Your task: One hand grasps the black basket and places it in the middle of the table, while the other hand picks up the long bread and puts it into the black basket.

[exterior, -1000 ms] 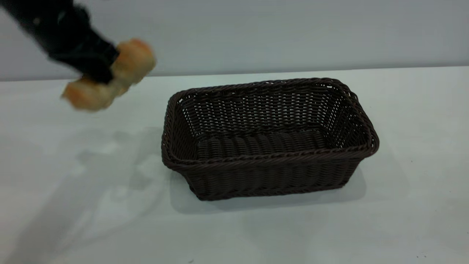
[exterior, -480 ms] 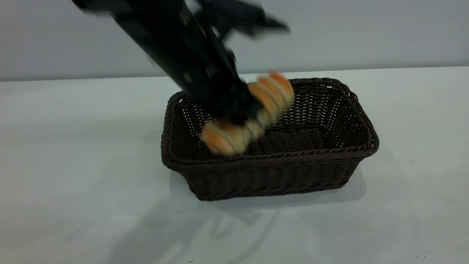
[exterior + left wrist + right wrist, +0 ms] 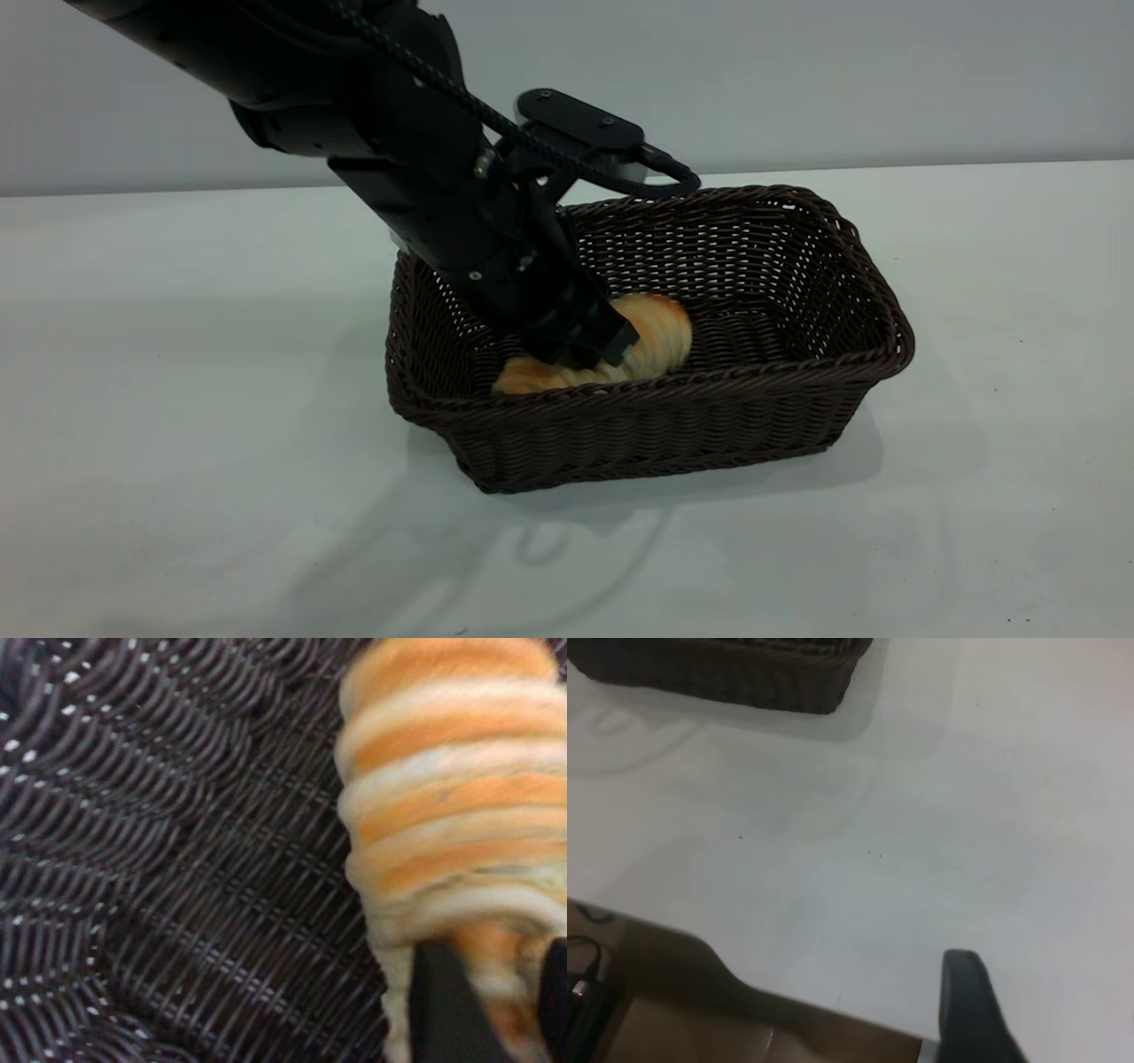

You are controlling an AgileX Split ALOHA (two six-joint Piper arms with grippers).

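Observation:
The black basket (image 3: 886, 350) stands in the middle of the table (image 3: 177, 443). My left gripper (image 3: 589, 350) reaches down into it and is opening around the long bread (image 3: 660, 332), which lies low in the basket against the near wall. In the left wrist view the ridged bread (image 3: 443, 797) sits between my gripper's (image 3: 500, 992) dark fingers, over the woven basket floor (image 3: 177, 859). My right gripper is out of the exterior view. Its wrist view shows one finger (image 3: 970, 1001) above bare table, well away from a basket corner (image 3: 744, 673), with the other finger out of frame.
The table's near edge runs through the right wrist view, with a brown surface and cables (image 3: 620, 1010) beyond it. A grey wall stands behind the table.
My left arm swung from the far left to over the basket, then lowered the bread down inside it. The basket shifted slightly.

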